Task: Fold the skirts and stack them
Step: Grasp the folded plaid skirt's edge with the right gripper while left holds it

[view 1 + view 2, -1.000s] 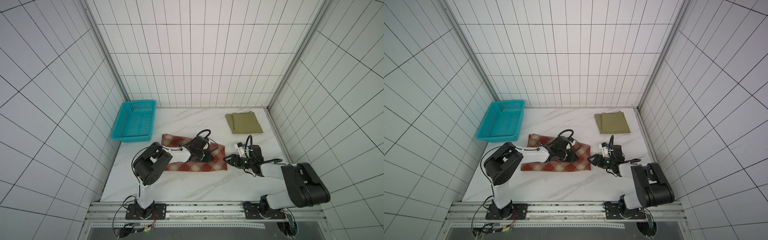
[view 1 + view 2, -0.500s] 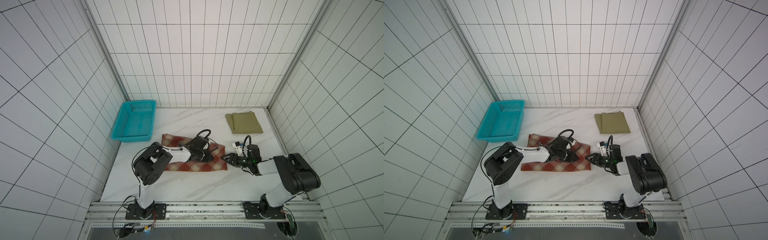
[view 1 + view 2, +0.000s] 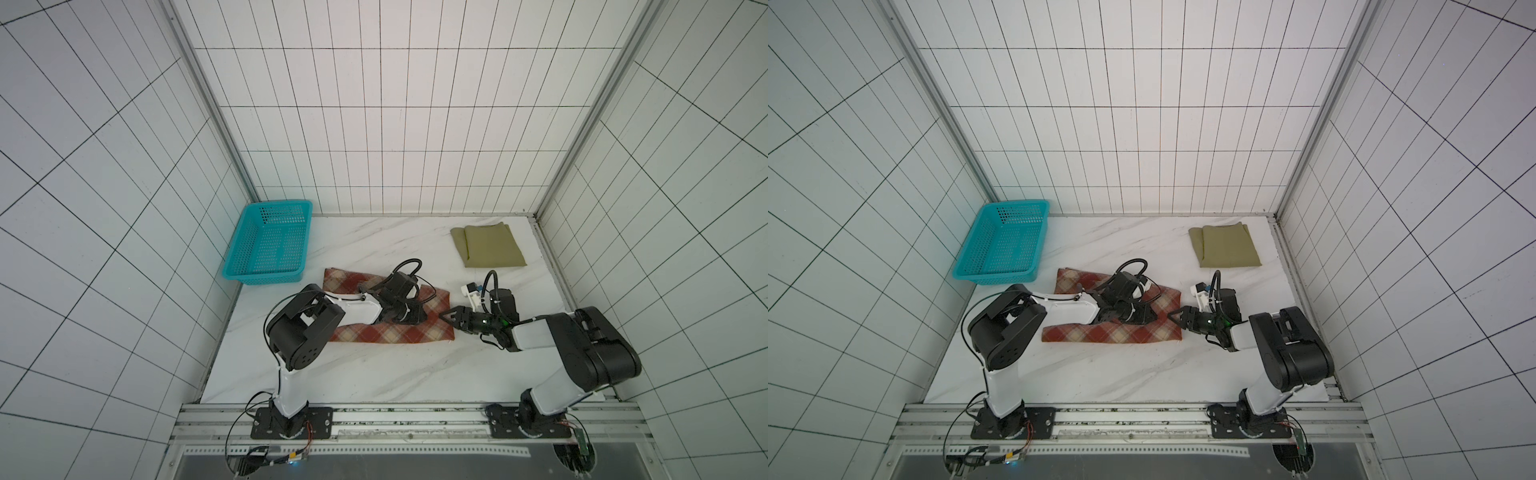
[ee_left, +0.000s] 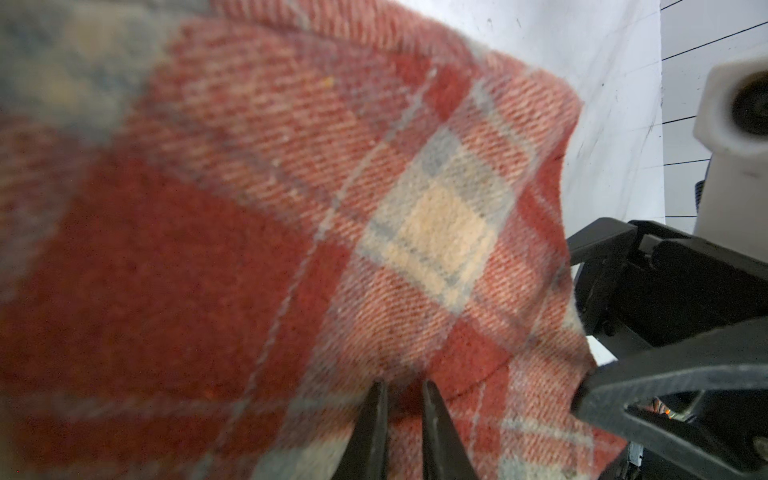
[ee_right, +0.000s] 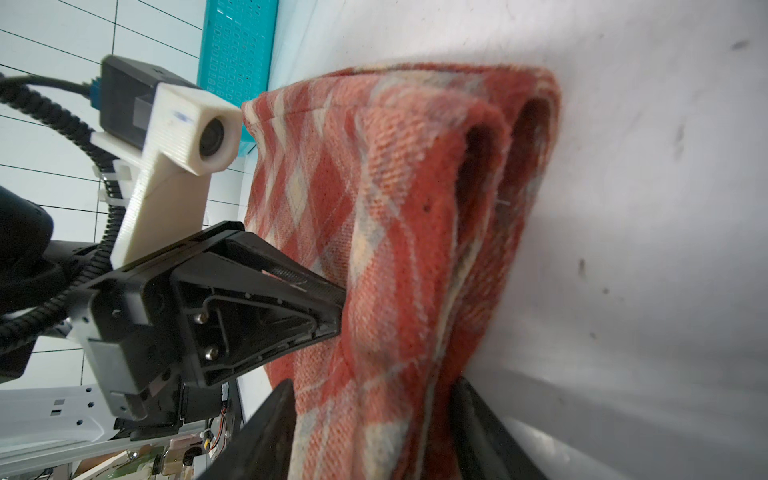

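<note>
Two end effectors meet at the plaid skirt (image 3: 399,334), which lies folded in layers on the desk (image 3: 374,374). The right end effector (image 5: 372,380) stands wide, its fingers (image 5: 266,432) straddling the skirt's thick folded edge, with cloth filling the gap between them. Just beyond its tips, the left end effector (image 4: 401,384) is narrowed onto a ridge of the same plaid cloth, pinching it. Farther back, beyond the right end effector and well apart from it, the olive-khaki skirt (image 3: 490,247) lies folded flat. Behind the left end effector, also well apart, sits the teal basket (image 3: 270,245).
</note>
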Robot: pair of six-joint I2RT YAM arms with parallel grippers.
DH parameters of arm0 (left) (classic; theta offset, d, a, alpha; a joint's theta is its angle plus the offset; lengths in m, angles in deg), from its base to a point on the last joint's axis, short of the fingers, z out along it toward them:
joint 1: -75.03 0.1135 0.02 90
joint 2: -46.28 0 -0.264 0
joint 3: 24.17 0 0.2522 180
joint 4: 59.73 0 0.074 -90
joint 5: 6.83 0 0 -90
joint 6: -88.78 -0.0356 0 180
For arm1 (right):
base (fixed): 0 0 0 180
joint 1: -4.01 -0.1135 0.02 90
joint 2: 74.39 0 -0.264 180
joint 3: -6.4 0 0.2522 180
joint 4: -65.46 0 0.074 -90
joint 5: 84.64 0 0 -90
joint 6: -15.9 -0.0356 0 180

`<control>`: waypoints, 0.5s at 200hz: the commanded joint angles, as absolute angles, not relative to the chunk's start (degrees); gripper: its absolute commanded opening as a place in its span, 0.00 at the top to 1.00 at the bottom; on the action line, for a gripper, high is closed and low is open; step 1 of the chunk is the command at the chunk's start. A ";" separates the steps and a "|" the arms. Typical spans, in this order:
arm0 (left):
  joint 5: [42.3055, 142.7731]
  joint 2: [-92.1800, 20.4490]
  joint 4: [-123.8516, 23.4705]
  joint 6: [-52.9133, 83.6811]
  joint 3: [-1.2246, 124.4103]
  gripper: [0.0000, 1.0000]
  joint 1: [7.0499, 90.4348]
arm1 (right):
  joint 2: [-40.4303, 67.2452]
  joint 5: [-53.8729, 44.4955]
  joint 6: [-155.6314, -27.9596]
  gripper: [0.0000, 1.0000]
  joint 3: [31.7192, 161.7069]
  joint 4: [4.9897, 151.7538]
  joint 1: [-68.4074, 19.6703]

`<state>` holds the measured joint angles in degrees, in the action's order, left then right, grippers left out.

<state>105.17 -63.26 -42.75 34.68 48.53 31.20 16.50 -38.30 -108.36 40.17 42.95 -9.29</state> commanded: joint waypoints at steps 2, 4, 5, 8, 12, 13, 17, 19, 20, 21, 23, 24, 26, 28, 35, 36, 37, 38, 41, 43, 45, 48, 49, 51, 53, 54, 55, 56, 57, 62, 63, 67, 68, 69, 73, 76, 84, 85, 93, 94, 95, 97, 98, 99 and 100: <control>103.40 -64.13 -40.74 33.93 49.16 0.82 30.86 | 14.76 -30.76 -106.93 0.40 40.72 52.72 -9.89; 103.41 -64.05 -40.71 33.98 49.18 0.82 30.88 | 14.49 -30.47 -106.83 0.40 40.79 53.11 -9.88; 103.40 -63.99 -40.70 33.95 49.18 0.82 30.89 | 14.39 -30.27 -106.77 0.40 40.80 53.29 -9.83; 103.41 -63.90 -40.71 33.94 49.18 0.82 30.85 | 14.14 -29.84 -106.52 0.40 40.81 54.07 -9.86; 103.44 -63.78 -40.70 33.93 49.25 0.82 30.85 | 13.52 -28.89 -106.32 0.40 40.90 54.54 -9.87; 103.41 -63.77 -40.65 33.93 49.22 0.82 30.84 | 13.42 -28.77 -106.29 0.39 40.86 54.67 -9.87; 103.46 -63.64 -40.69 33.89 49.27 0.82 30.90 | 13.07 -28.00 -106.06 0.39 40.88 55.20 -9.87; 103.47 -63.55 -40.70 33.92 49.34 0.82 30.91 | 12.80 -27.61 -105.95 0.39 40.90 55.30 -9.87; 103.47 -63.53 -40.70 33.93 49.35 0.82 30.91 | 12.75 -27.43 -105.93 0.39 40.86 55.44 -9.87; 103.51 -63.51 -40.74 33.93 49.35 0.82 30.91 | 12.68 -27.33 -105.88 0.39 40.88 55.51 -9.87; 103.50 -63.50 -40.77 33.93 49.40 0.82 30.91 | 12.55 -27.13 -105.84 0.39 40.85 55.63 -9.87; 103.53 -63.46 -40.74 33.93 49.42 0.82 30.91 | 12.49 -27.01 -105.83 0.39 40.88 55.69 -9.87; 103.62 -63.40 -40.71 33.93 49.44 0.82 30.91 | 12.39 -26.92 -105.80 0.39 40.90 55.70 -9.87; 103.60 -63.41 -40.72 33.93 49.44 0.82 30.91 | 12.36 -26.72 -105.82 0.39 40.88 55.74 -9.87; 103.65 -63.20 -40.70 33.93 49.58 0.82 30.88 | 12.48 -26.30 -105.75 0.39 41.04 55.84 -9.87; 103.69 -63.22 -40.70 33.93 49.60 0.82 30.90 | 12.59 -26.29 -105.70 0.39 41.06 55.84 -9.87; 103.71 -63.23 -40.70 33.93 49.61 0.82 30.86 | 12.60 -26.33 -105.67 0.39 41.11 55.80 -9.83; 103.68 -63.23 -40.70 33.93 49.62 0.82 30.84 | 12.66 -26.35 -105.66 0.39 41.18 55.73 -9.85; 103.65 -63.22 -40.70 33.93 49.66 0.82 30.86 | 12.95 -26.45 -105.57 0.39 41.36 55.75 -9.87; 103.65 -63.23 -40.70 33.93 49.70 0.82 30.88 | 13.19 -26.52 -105.52 0.39 41.46 55.75 -9.87; 103.65 -63.23 -40.70 33.93 49.71 0.82 30.90 | 13.35 -26.60 -105.48 0.39 41.55 55.75 -9.87; 103.72 -63.23 -40.70 33.89 49.79 0.82 30.85 | 13.79 -26.76 -105.43 0.39 41.86 55.72 -9.95; 103.73 -63.23 -40.70 33.87 49.79 0.82 30.88 | 13.95 -26.78 -105.36 0.39 41.95 55.74 -9.95; 103.73 -63.23 -40.72 33.92 49.86 0.82 30.88 | 14.27 -26.95 -105.31 0.39 42.13 55.75 -9.96; 103.87 -63.30 -40.70 33.89 49.88 0.82 30.88 | 14.57 -27.08 -105.24 0.39 42.20 55.75 -9.96; 103.89 -63.31 -40.70 33.87 49.93 0.82 30.90 | 14.74 -27.16 -105.22 0.39 42.21 55.71 -9.96; 103.90 -63.32 -40.70 33.90 49.95 0.82 30.90 | 14.91 -27.20 -105.17 0.39 42.30 55.69 -9.96; 103.90 -63.32 -40.70 33.87 49.96 0.82 30.91 | 15.08 -27.27 -105.15 0.39 42.44 55.68 -10.00; 103.91 -63.32 -40.70 33.90 49.97 0.82 30.91 | 15.26 -27.30 -105.13 0.39 42.55 55.67 -10.03; 103.97 -63.41 -40.77 33.91 50.06 0.82 30.87 | 16.05 -27.57 -105.09 0.40 42.89 55.46 -10.12; 103.94 -63.45 -40.78 33.92 50.06 0.82 30.84 | 16.18 -27.62 -105.10 0.40 42.91 55.43 -10.17; 103.97 -63.54 -40.78 33.99 50.13 0.82 30.91 | 16.80 -27.76 -105.12 0.40 43.08 55.05 -10.29; 103.99 -63.56 -40.78 34.00 50.18 0.82 30.86 | 16.95 -27.85 -105.16 0.40 43.13 54.92 -10.34; 103.99 -63.57 -40.74 34.01 50.21 0.82 30.89 | 17.07 -27.86 -105.19 0.40 43.16 54.77 -10.37; 104.00 -63.66 -40.74 34.09 50.30 0.83 30.90 | 17.64 -28.05 -105.25 0.41 43.23 54.35 -10.58; 104.06 -63.75 -40.78 34.15 50.34 0.83 30.90 | 18.01 -28.16 -105.34 0.41 43.32 54.02 -10.74; 104.15 -63.93 -40.77 34.13 50.50 0.83 30.88 | 18.96 -28.55 -105.62 0.42 43.60 53.34 -11.36; 104.16 -63.93 -40.78 34.12 50.50 0.83 30.85 | 19.13 -28.55 -105.63 0.42 43.61 53.27 -11.45; 104.09 -64.02 -40.78 34.19 50.57 0.83 30.91 | 19.97 -28.65 -105.78 0.42 44.03 52.96 -12.16; 104.09 -64.03 -40.78 34.19 50.58 0.83 30.91 | 20.07 -28.69 -105.80 0.42 44.05 52.95 -12.25; 104.09 -64.03 -40.78 34.20 50.58 0.83 30.91 | 20.17 -28.67 -105.81 0.42 44.10 52.95 -12.33; 104.09 -64.09 -40.76 34.20 50.59 0.83 30.84 | 20.35 -28.66 -105.87 0.42 44.14 52.88 -12.53; 104.13 -64.10 -40.73 34.20 50.59 0.82 30.88 | 20.44 -28.65 -105.89 0.42 44.14 52.86 -12.61; 104.06 -64.11 -40.76 34.20 50.59 0.82 30.89 | 20.53 -28.65 -105.90 0.42 44.19 52.81 -12.65; 104.03 -64.11 -40.77 34.20 50.59 0.83 30.90 | 20.53 -28.65 -105.95 0.42 44.22 52.79 -12.75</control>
